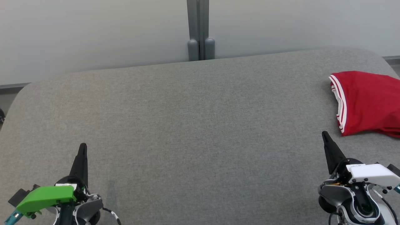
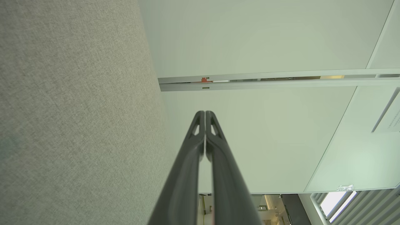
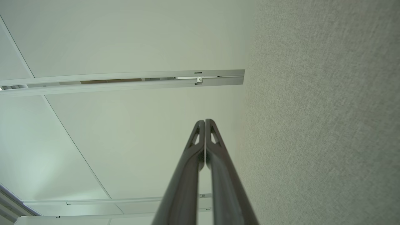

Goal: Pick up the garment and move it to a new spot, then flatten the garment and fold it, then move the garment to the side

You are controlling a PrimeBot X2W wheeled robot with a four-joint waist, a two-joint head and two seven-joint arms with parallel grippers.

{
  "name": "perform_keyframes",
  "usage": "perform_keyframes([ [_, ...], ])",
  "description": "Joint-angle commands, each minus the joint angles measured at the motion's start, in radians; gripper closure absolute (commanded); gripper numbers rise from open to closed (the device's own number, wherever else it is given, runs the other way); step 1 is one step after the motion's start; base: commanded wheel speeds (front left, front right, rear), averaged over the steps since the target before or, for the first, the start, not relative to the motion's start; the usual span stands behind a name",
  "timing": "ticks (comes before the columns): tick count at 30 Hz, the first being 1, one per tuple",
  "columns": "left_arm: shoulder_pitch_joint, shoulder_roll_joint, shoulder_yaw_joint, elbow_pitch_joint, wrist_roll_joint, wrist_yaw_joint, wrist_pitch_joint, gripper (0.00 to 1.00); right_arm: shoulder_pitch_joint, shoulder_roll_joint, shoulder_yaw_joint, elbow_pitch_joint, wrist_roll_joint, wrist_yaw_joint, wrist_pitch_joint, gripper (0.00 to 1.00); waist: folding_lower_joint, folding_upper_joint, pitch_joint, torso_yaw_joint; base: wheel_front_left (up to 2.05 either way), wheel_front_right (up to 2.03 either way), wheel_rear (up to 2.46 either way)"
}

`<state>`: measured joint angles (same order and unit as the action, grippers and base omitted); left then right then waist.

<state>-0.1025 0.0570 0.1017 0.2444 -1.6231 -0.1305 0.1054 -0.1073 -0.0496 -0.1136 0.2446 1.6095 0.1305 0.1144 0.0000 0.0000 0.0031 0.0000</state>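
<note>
The garment (image 1: 368, 101) is red with white stripes along one edge. It lies folded at the far right of the grey table (image 1: 193, 125), partly cut off by the head view's right edge. My left gripper (image 1: 82, 147) rests at the lower left, shut and empty, far from the garment. My right gripper (image 1: 325, 134) sits at the lower right, shut and empty, its tip a short way below and left of the garment's near corner, not touching it. In the wrist views the left gripper (image 2: 205, 113) and the right gripper (image 3: 205, 121) have their fingers pressed together.
A pale wall with a grey vertical post (image 1: 200, 31) stands behind the table's far edge. The table's rounded corners show at the far left and far right. The wrist views look along the grey table surface (image 2: 72, 118) toward pale wall panels (image 3: 125, 140).
</note>
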Motion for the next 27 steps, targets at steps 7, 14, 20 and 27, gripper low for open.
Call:
perform_keyframes([
  [7,-0.013,0.001,0.006,0.002,0.005,-0.003,0.005,1.00,-0.005,-0.001,-0.001,0.002,0.006,0.000,0.003,1.00,0.0000,0.0000,0.000,0.000,0.00,0.00,0.00],
  [14,-0.013,0.000,0.007,0.002,0.006,-0.003,0.007,1.00,-0.005,-0.001,-0.001,0.002,0.006,0.000,0.003,1.00,0.0000,0.0000,0.000,0.000,0.00,0.00,0.00],
  [20,-0.013,0.000,0.008,0.002,0.006,-0.003,0.005,1.00,-0.005,-0.001,-0.001,0.002,0.006,0.000,0.003,1.00,0.0000,0.0000,0.000,0.000,0.00,0.00,0.00],
  [27,-0.013,-0.001,0.009,0.002,0.006,-0.003,0.006,1.00,-0.005,-0.001,-0.001,0.002,0.006,0.000,0.003,1.00,0.0000,0.0000,0.000,0.000,0.00,0.00,0.00],
])
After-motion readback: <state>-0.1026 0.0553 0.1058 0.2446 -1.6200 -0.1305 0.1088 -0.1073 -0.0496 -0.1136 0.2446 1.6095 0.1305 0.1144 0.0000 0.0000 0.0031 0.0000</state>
